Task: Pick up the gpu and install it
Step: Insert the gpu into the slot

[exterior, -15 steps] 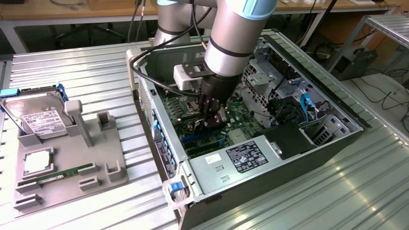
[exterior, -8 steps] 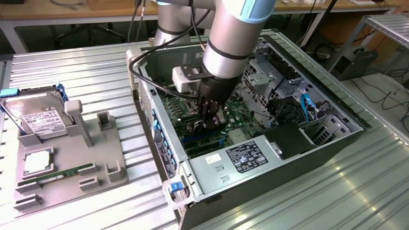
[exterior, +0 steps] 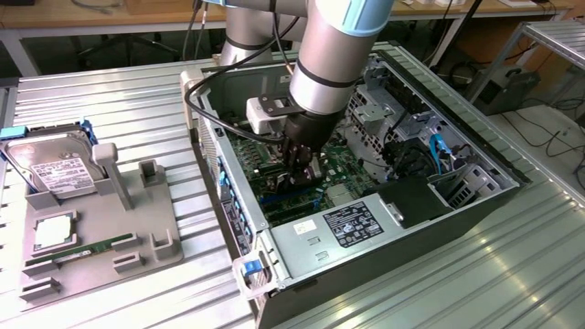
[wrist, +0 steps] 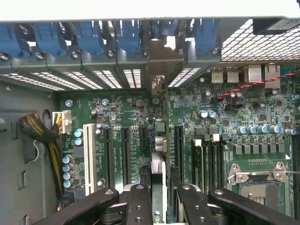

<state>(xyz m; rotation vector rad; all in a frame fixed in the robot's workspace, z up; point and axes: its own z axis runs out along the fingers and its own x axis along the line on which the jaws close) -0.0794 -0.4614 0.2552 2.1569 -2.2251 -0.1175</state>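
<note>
Where the open computer case (exterior: 475, 205) lies on the counter (exterior: 109, 96), the gpu (wrist: 158, 180) is held edge-on in the closed gripper (wrist: 159, 199) above the motherboard (wrist: 262, 122), between expansion slots (wrist: 124, 150), its long axis running toward the blue latches (wrist: 89, 37).

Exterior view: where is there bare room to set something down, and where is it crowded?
Bare: the ribbed metal table behind the grey parts holder, and its near corner at the exterior view's right, in front of the computer case. Crowded: inside the case, where the gripper holds the gpu edge-on above the motherboard, and the holder, carrying the hard drive.
</note>
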